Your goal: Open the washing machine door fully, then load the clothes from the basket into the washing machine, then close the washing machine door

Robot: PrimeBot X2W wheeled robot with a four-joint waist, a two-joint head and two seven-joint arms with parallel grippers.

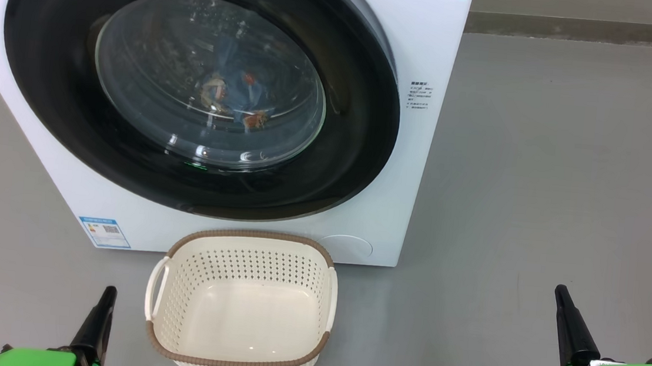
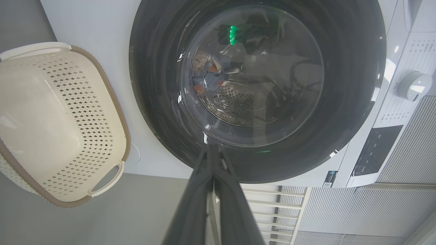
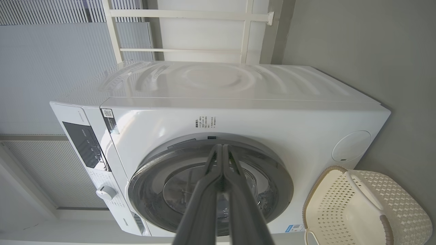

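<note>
The white washing machine (image 1: pixel 432 51) stands ahead with its black-rimmed round door (image 1: pixel 358 150) shut against the front. Through the glass window, blue clothes (image 1: pixel 239 99) with orange figures lie inside the drum, and they also appear through the glass in the left wrist view as clothes (image 2: pixel 207 76). On the floor in front sits the cream basket (image 1: pixel 179 247), with nothing inside it. My left gripper (image 1: pixel 105 299) is shut at the lower left, beside the basket. My right gripper (image 1: pixel 562 298) is shut at the lower right, far from both. Neither holds anything.
Grey floor spreads to the right of the machine. In the wrist views a control panel (image 2: pixel 374 149) and a dial (image 2: pixel 414 85) sit on the machine's top front, with a white rack (image 3: pixel 190 30) and slatted wall behind it.
</note>
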